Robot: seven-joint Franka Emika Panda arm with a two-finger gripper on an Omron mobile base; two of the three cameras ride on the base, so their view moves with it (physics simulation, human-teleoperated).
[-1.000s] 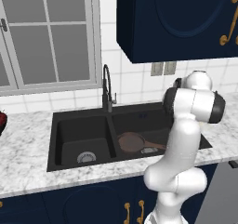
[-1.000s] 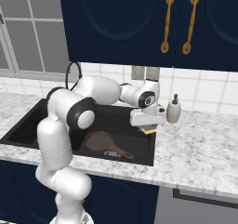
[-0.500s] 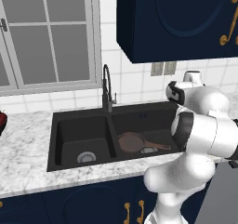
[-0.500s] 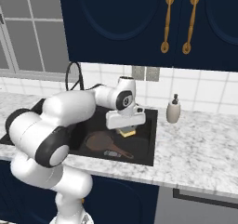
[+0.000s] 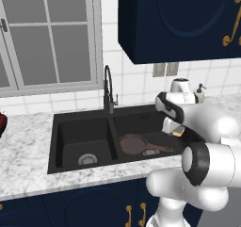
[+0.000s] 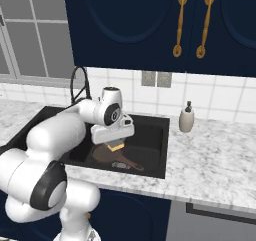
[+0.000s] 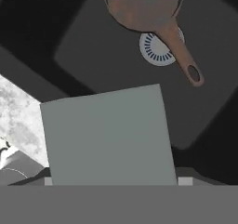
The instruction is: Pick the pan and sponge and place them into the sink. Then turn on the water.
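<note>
Holding the sponge [image 6: 116, 145], the claw [image 6: 115, 141] hangs over the right side of the black sink [image 5: 84, 121]. Its two fingers are spread wide and pinch the sponge between them. In the hand view the sponge's grey scrub side [image 7: 108, 135] shows as a big flat block, tipped a little, with the sink floor under it.

The pan [image 5: 134, 143] lies flat at the bottom of the right basin. Its long thin handle [image 5: 161, 148] points to the right. In the hand view the pan [image 7: 142, 4] sits near the round silver drain [image 7: 155, 49], and its handle lies across part of that drain. The left basin has its own silver drain [image 5: 86, 159].

I cannot see any words, labels or brand names to read on any of these things (they are all plain).

A tall dark bent faucet [image 5: 108, 88] stands behind the sink's middle wall. A beige soap bottle [image 6: 186, 118] stands on the speckled grey tabletop [image 6: 215, 160], to the right of the sink and well apart from the claw. Dark blue cupboards with gold handles [image 6: 179, 24] hang above. A window [image 5: 47, 37] is on the left, and white tiles [image 6: 220, 97] cover the wall. A dark bowl with something red [image 5: 2, 123] peeks in at the far left edge.

From the left camera, the robot's big white arm blocks the front right corner of the sink.
</note>
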